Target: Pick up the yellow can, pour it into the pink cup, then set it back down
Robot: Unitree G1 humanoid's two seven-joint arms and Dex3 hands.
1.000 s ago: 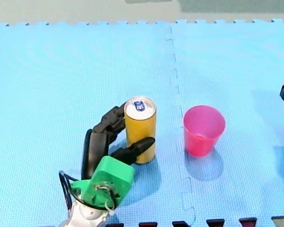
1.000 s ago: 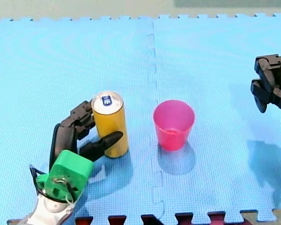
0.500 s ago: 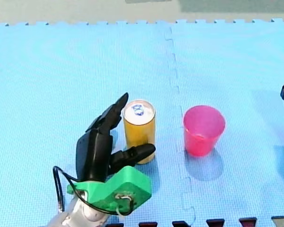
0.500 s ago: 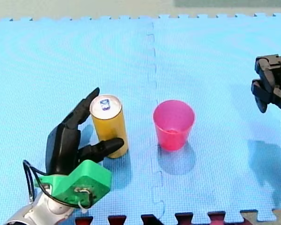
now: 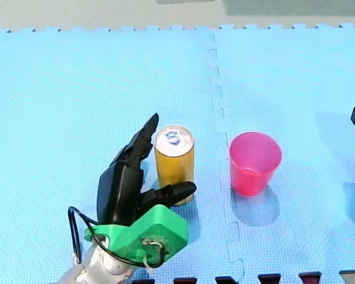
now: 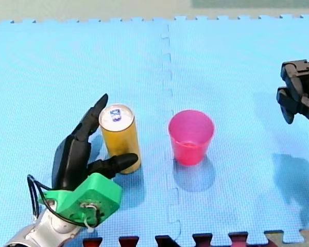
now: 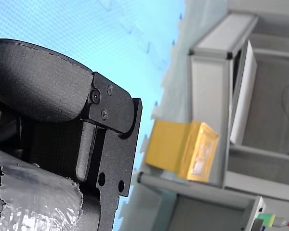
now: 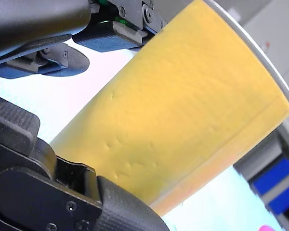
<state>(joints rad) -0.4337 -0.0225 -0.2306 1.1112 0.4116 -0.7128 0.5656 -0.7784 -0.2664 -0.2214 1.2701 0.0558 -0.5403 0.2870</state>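
Head views show the unclenched, empty left hand [image 5: 125,188] bracketing the upright yellow can [image 5: 175,168] beside the pink cup [image 5: 254,165]. The second wrist view shows small dents in the can's side. The right hand [image 6: 297,95] is curled and empty at the far right.

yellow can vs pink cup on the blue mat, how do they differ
The yellow metal can is taller, narrower and closed on top; the pink plastic cup is shorter, flared and open. The left hand flanks the can; the cup stands alone. Both stand upright on the blue foam mat.

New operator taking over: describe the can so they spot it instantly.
On the blue foam mat, look left of the centre seam. The yellow can stands upright between the robot's left hand and the pink cup; it's the only yellow cylinder, silver-topped.
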